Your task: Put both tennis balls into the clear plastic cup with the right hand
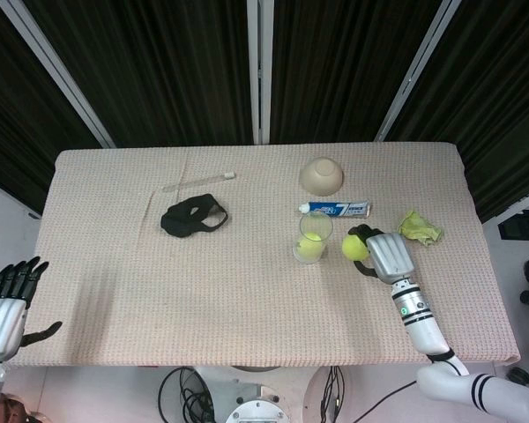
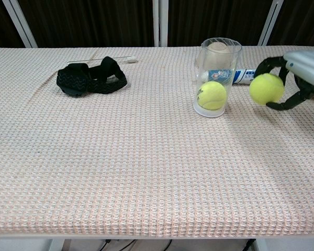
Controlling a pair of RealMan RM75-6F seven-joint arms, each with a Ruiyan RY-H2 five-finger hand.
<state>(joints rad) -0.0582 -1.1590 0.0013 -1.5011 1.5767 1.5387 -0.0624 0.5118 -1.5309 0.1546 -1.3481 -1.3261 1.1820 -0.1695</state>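
A clear plastic cup (image 1: 315, 236) (image 2: 216, 78) stands upright right of the table's middle, with one yellow-green tennis ball (image 1: 310, 248) (image 2: 212, 95) lying at its bottom. My right hand (image 1: 385, 254) (image 2: 298, 76) grips the second tennis ball (image 1: 353, 248) (image 2: 266, 88) just right of the cup, its dark fingers curled around it. In the chest view that ball hangs a little above the cloth. My left hand (image 1: 6, 304) lies off the table's near left corner, fingers spread and holding nothing.
A toothpaste tube (image 1: 334, 209) lies just behind the cup and an upturned beige bowl (image 1: 321, 174) further back. A crumpled yellow-green wrapper (image 1: 420, 227) sits right of my hand. A black eye mask (image 1: 193, 217) and a thin white stick (image 1: 198, 181) lie to the left.
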